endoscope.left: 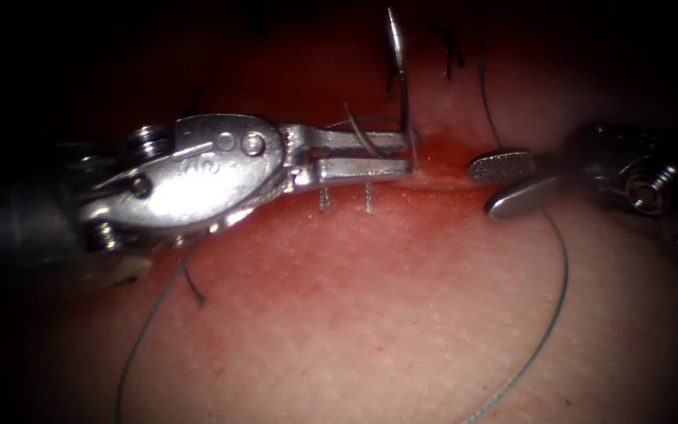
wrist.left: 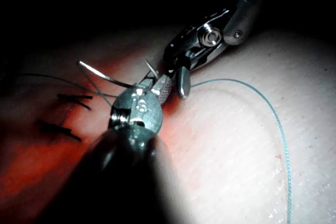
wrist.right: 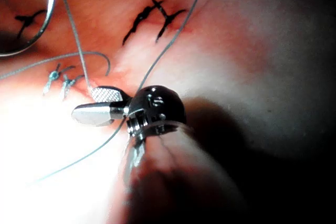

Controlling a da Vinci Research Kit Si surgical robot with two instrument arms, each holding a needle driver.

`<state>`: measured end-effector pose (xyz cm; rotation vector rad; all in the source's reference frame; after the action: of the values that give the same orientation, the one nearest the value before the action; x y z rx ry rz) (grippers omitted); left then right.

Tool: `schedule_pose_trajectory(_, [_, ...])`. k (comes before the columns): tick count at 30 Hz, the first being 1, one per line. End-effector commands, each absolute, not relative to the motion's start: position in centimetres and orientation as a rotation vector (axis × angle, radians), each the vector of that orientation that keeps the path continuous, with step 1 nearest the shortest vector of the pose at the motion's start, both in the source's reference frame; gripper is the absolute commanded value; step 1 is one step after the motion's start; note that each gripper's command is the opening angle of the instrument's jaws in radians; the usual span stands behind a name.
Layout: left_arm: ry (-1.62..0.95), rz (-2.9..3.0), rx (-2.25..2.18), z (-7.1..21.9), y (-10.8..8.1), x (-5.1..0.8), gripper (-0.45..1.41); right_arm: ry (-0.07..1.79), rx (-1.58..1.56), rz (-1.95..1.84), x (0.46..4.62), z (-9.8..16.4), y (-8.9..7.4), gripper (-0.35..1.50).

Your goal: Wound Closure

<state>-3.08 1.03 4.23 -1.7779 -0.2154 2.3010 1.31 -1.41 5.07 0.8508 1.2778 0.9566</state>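
Left tool (endoscope.left: 370, 155) lies across the tissue (endoscope.left: 370, 314), its jaws clamped on the needle (endoscope.left: 403, 86) near its lower end (the curve rises clear above them, tip free of the tissue). Right tool (endoscope.left: 504, 184) sits just right of the cut (endoscope.left: 441, 182), jaws apart and holding nothing. Thread (endoscope.left: 563, 290) loops wide over bare tissue below.
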Motion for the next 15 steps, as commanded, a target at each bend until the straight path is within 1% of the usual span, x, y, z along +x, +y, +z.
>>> schedule_pose_trajectory(1, [-0.165,2.306,-1.789,4.27,1.12,-3.13,-0.45,1.265,0.876,0.98,1.43,5.08,-1.39,0.38])
schedule_pose_trajectory(2, [-0.14,2.306,-1.795,4.26,1.14,-3.12,-0.45,1.249,0.894,1.005,1.44,5.08,-1.39,0.39])
schedule_pose_trajectory(5, [-0.058,2.341,-1.794,4.26,1.17,-3.11,-0.45,1.197,0.953,1.119,1.48,5.03,-1.36,0.53])
schedule_pose_trajectory(8, [0.007,2.372,-1.778,4.27,1.14,-3.12,-0.45,1.168,0.99,1.208,1.49,4.98,-1.31,0.54])
schedule_pose_trajectory(9, [0.034,2.388,-1.773,4.29,1.11,-3.13,-0.45,1.16,0.998,1.233,1.49,4.95,-1.29,0.61])
schedule_pose_trajectory(11, [0.085,2.416,-1.762,4.34,1.03,-3.17,-0.45,1.15,1.008,1.268,1.5,4.91,-1.25,0.81])
schedule_pose_trajectory(15, [0.177,2.477,-1.707,4.5,0.81,-3.29,-0.45,1.133,1.024,1.328,1.54,4.84,-1.19,0.95])
